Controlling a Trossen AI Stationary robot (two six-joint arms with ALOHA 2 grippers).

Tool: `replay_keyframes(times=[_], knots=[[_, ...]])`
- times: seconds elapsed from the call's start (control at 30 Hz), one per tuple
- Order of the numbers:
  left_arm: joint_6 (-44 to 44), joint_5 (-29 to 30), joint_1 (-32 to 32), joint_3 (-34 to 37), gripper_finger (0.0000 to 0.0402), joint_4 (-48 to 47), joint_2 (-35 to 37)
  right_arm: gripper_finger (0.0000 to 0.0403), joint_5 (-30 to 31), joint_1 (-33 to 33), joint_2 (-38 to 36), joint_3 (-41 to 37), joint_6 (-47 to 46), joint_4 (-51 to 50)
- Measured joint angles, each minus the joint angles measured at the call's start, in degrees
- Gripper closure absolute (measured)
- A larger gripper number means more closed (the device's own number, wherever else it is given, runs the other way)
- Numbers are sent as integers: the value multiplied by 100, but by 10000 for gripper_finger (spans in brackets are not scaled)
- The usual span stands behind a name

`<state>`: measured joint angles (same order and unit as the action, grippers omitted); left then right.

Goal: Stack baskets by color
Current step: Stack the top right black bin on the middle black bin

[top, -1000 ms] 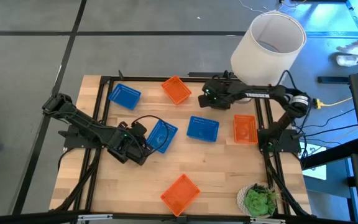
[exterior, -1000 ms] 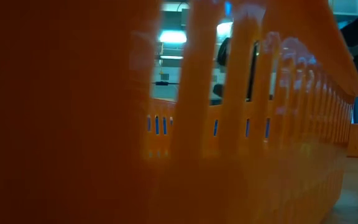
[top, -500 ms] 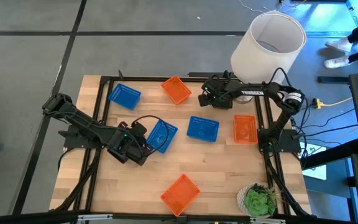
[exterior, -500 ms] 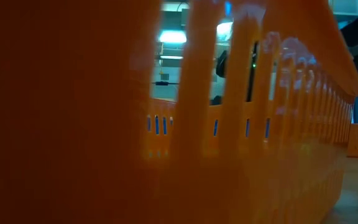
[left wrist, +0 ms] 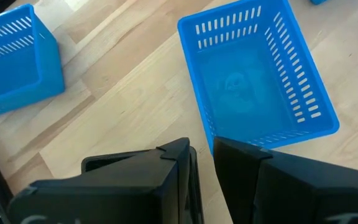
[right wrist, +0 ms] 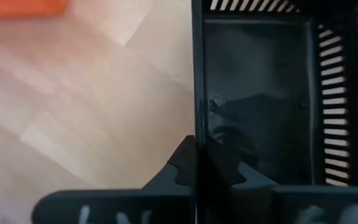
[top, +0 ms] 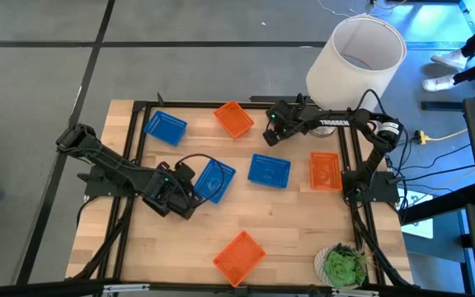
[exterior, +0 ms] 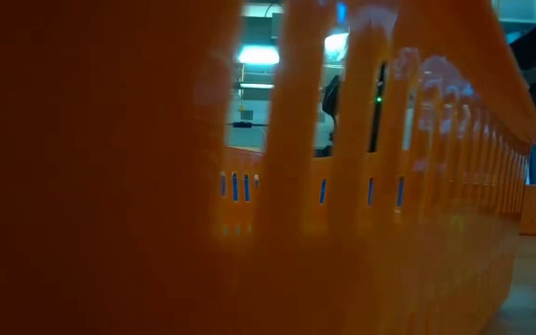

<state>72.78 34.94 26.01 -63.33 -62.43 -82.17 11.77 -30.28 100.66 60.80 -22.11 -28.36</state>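
My left gripper (top: 195, 191) is slightly open above a blue basket (left wrist: 260, 74) left of the table's middle. Two more blue baskets lie flat, one at the far left (top: 165, 126) and one in the middle (top: 269, 170). My right gripper (top: 272, 132) at the far right is shut on a black basket (right wrist: 253, 93), which the arm mostly hides in the high view. Orange baskets rest on the table at the far middle (top: 234, 118), at the right (top: 325, 171) and near the front edge (top: 239, 256). My left gripper hovers above the blue basket's wall near a corner (left wrist: 209, 138). It comes slanting down from the table's left. The basket is open side up on the table. My right gripper pinches the black basket's side wall at its rim (right wrist: 197, 127) between its two fingers, one inside and one outside. The fingers point steeply down from above. The basket's bottom looks flat on the wood.
A large white lampshade (top: 355, 62) stands at the far right corner and a green plant (top: 342, 266) at the near right corner. The front orange basket's wall (exterior: 110, 186) fills the low view. A person's feet (top: 439, 81) show beyond the table.
My right gripper has rolled about its wrist and shifted a little toward the table's left, lower over the black basket. My left gripper and the blue basket below it have stayed where they were.
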Motion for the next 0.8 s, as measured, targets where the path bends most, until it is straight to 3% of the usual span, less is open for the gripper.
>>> replay_keyframes(times=[0.17, 0.33, 0.57, 0.8], knots=[[14, -37, 5, 0, 337, 0, 0, 398, -86, 228, -4, 242, 678, -396], [24, -212, 5, 4, 337, 0, 66, 399, 312, 621, -4, 858, 1050, -1245], [283, -1282, 164, 4, 337, -434, 61, 399, 1047, 1251, -6, 1761, 1265, -2267], [1624, -2654, 685, 4, 337, -1019, 61, 399, 1108, 1929, -9, 2227, 1805, -2187]])
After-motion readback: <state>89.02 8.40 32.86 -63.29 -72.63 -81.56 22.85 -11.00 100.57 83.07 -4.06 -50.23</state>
